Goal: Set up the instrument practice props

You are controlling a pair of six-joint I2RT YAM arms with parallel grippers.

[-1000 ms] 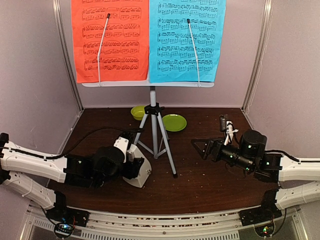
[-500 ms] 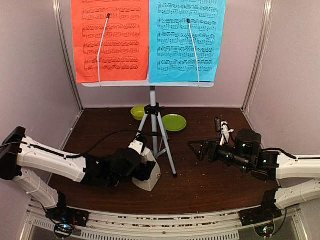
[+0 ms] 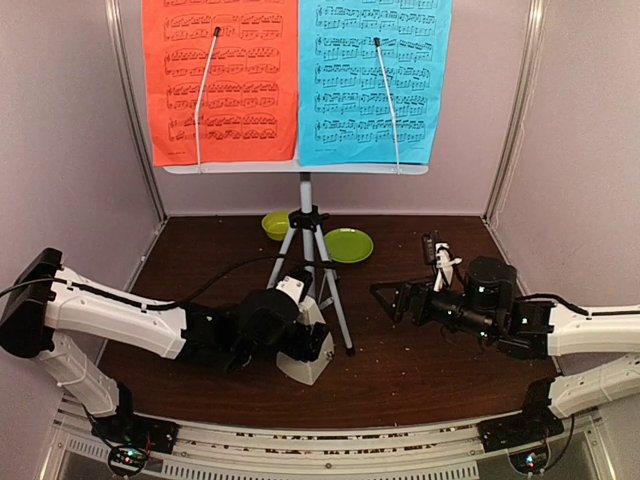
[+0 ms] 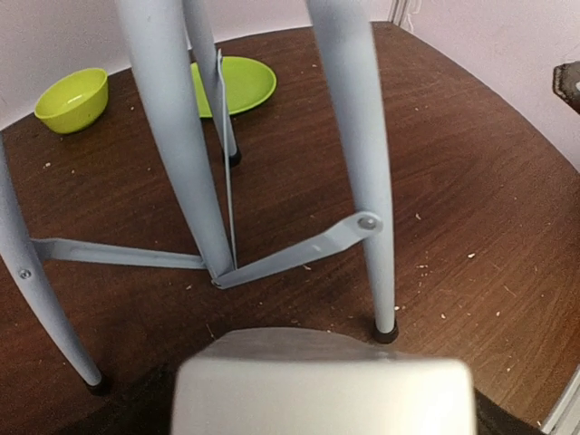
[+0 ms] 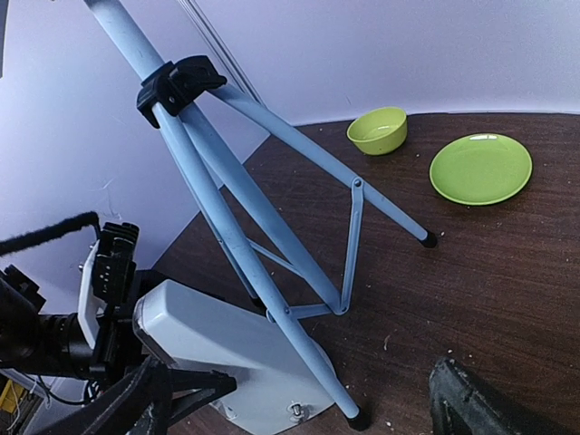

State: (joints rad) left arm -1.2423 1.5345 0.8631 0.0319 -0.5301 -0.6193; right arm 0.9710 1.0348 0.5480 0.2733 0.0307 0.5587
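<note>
Near edge: dark brown wood-grain table (image 3: 430,375), matte, speckled with pale crumbs.

Left gripper (image 3: 297,340) is at the small whitish pyramid metronome (image 3: 314,357). Its black jaws sit on either side of the smooth, rounded plastic casing. Whether they press it or stand clear, cannot tell. The metronome is on the table just beside a near foot of the tripod. Whether it sits flat, cannot tell.

Right gripper (image 3: 388,300) hangs low over the table to the right of the tripod, apart from it. Its black jaws are spread wide with nothing between them.

Middle: grey folding tripod with black joints (image 3: 310,268). It has smooth round tube legs with black rubber feet on the wood. Thin flat braces are riveted from the legs to the centre post, and a black collar sits where the legs meet.

Behind the tripod: lime-green bowl (image 3: 275,225), glossy and round, and to its right a lime-green plate (image 3: 348,245), shallow and glossy. Only their own green surfaces show inside.

Far, up high: pale grey music-stand desk (image 3: 295,169), of which only the bottom ledge is visible. On the ledge stand the red music sheet (image 3: 240,80) on the left and the blue music sheet (image 3: 350,80) on the right, edges touching, matte paper with printed staves. A thin pale retaining arm lies across each.
</note>
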